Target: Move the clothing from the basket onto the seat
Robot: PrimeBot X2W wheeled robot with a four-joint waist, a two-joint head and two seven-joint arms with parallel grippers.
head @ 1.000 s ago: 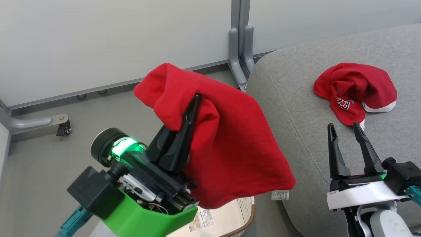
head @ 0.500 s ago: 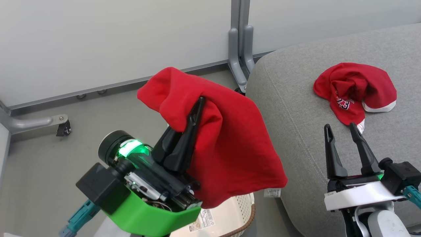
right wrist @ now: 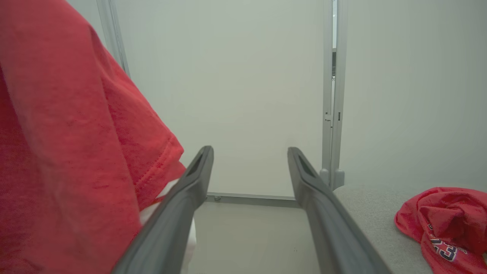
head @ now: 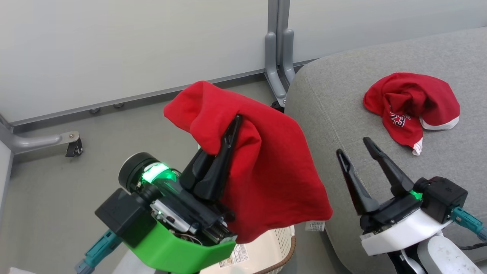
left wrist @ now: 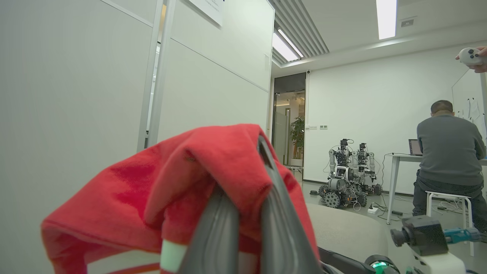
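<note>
My left gripper [head: 234, 121] is shut on a red garment [head: 266, 167], which hangs draped over its fingers above the cream basket [head: 266, 251]. In the left wrist view the same garment [left wrist: 152, 190] folds over the closed fingers [left wrist: 274, 198]. A second red garment printed 23 [head: 409, 104] lies crumpled on the grey seat [head: 342, 114], also seen as the numbered garment [right wrist: 441, 224] in the right wrist view. My right gripper [head: 355, 146] stands open over the seat's left edge, empty, with the hanging garment [right wrist: 57, 152] to its left.
A grey partition wall with a metal post foot [head: 277, 76] stands behind. A caster leg [head: 72, 146] sits on the floor at the left. In the left wrist view a person [left wrist: 449, 163] sits at a desk beside parked robots [left wrist: 346, 175].
My left gripper has carried the red garment slightly right and down in view. The right gripper has swung left and tilted its fingers away from the numbered garment.
</note>
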